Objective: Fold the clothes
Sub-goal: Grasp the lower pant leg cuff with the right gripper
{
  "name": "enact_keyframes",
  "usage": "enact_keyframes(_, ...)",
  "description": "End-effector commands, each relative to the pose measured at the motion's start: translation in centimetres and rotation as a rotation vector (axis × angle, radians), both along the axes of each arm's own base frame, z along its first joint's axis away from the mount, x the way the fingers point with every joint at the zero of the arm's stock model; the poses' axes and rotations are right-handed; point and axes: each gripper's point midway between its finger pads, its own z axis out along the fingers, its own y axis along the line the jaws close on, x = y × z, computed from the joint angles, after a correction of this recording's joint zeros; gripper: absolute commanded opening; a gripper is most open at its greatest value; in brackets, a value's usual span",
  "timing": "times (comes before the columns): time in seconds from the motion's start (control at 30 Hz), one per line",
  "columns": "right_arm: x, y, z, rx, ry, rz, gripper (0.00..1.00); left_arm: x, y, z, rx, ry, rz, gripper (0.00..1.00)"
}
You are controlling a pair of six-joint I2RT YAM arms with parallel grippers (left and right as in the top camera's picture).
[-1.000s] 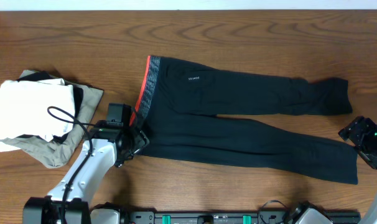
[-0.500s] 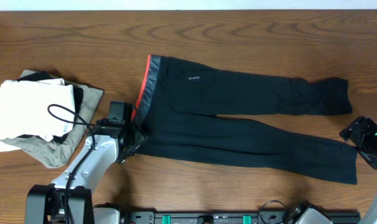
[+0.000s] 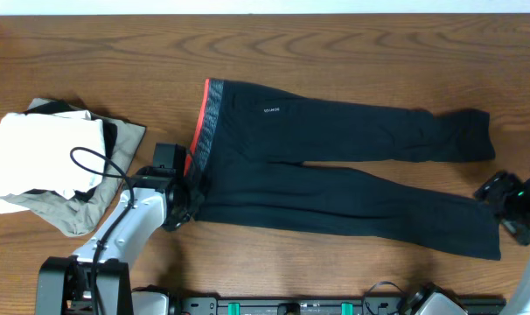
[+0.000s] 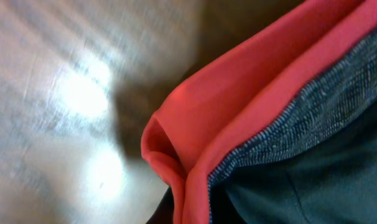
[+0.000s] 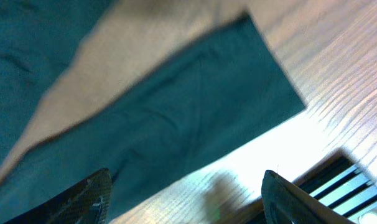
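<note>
One pair of black leggings [image 3: 335,166] lies flat across the table [image 3: 335,52], waistband toward 9 o'clock and its two legs running toward 3 o'clock. The left gripper [image 3: 191,194] is clamped tight on the waistband's 6 o'clock corner. The right gripper [image 3: 503,194], jaws spread wide and holding nothing, is just beside one cuff at 4 o'clock.

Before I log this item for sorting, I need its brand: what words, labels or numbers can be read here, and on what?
Small white logo on the leggings: too small to read.
No other text shows in any view.
</note>
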Motion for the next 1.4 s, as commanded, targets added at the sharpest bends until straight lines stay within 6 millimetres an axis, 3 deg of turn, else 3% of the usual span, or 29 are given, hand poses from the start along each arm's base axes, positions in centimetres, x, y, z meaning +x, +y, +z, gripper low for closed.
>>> enact_keyframes(0.0,-1.9,1.0,-3.1,0.06,0.067,-0.104,0.76,-1.6,-0.5,0.0,-0.032,0.029,-0.048,0.06)
enact_keyframes(0.13,-2.7,1.5,-5.5,0.087,0.083,-0.157,0.76,-1.2,-0.5,1.3,-0.035,-0.027,-0.052,0.06)
enact_keyframes(0.3,-3.6,0.4,-7.1,0.073,0.085,-0.282,0.76,-0.5,-0.6,2.6,-0.04,-0.091,-0.053,0.06)
enact_keyframes(0.73,-7.9,-2.0,-11.5,0.05,0.087,-0.533,0.72,-0.5,-0.6,2.8,-0.04,-0.101,-0.053,0.06)
enact_keyframes(1.0,-6.8,-4.2,-11.8,-0.026,-0.001,-0.551,0.69,-0.4,-0.5,2.8,-0.04,-0.102,-0.053,0.06)
enact_keyframes(1.37,-6.8,-4.9,-12.4,-0.067,-0.022,-0.583,0.63,-0.4,-0.4,2.8,-0.033,-0.102,-0.052,0.06)
